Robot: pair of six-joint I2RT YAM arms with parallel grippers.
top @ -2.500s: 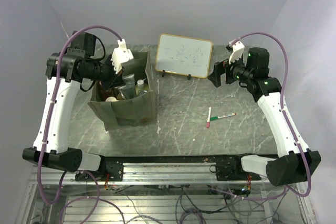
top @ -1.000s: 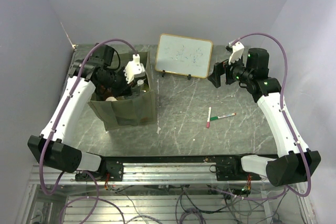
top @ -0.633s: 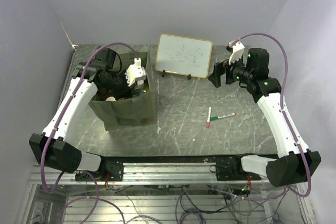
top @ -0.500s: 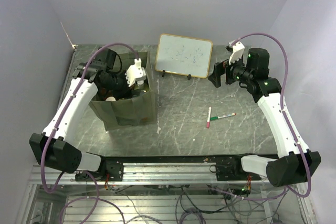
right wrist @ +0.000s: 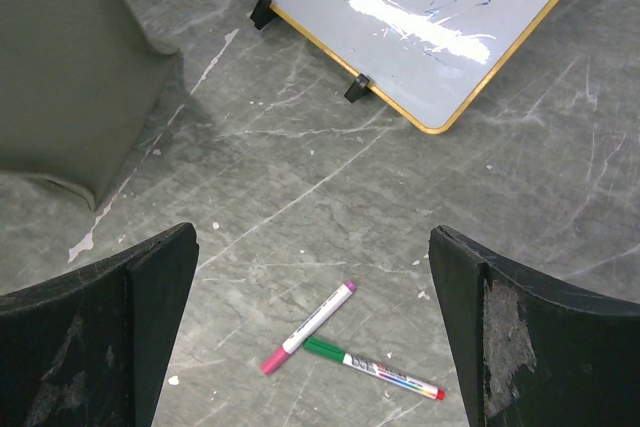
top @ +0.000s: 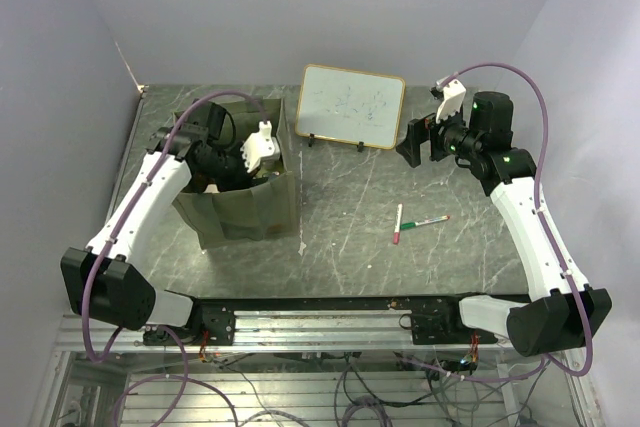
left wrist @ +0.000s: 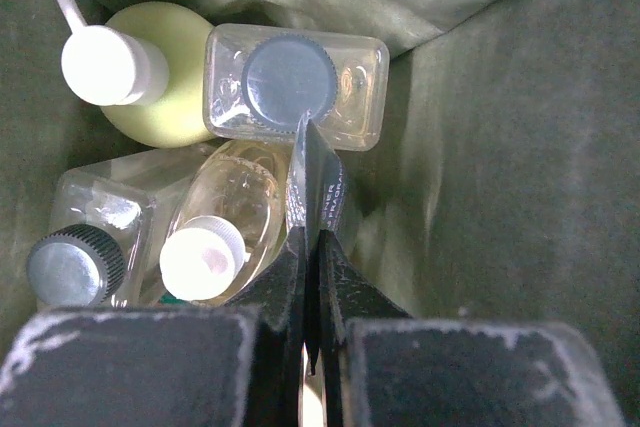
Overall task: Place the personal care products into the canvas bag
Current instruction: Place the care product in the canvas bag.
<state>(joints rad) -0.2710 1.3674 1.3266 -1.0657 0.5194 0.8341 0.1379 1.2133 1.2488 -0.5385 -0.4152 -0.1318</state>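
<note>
Reaching down into the bag (top: 250,209) at the left, the left gripper (left wrist: 312,247) pinches a thin flat packet (left wrist: 316,182), seen edge-on, between its closed fingers. Below it, bottles stand packed on the bag's floor: a yellow-green bottle (left wrist: 170,97), two clear dark-capped bottles (left wrist: 355,87) and an amber bottle (left wrist: 230,192). Farther right, the whiteboard (top: 351,105) stands at the far side. Two pens (top: 398,224) lie touching in a V on the table (top: 340,197). The right gripper (top: 413,143) hangs over the table, spread wide, holding nothing.

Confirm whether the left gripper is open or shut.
Shut: in the left wrist view the left gripper fingers pinch a thin dark packet inside the canvas bag.
</note>
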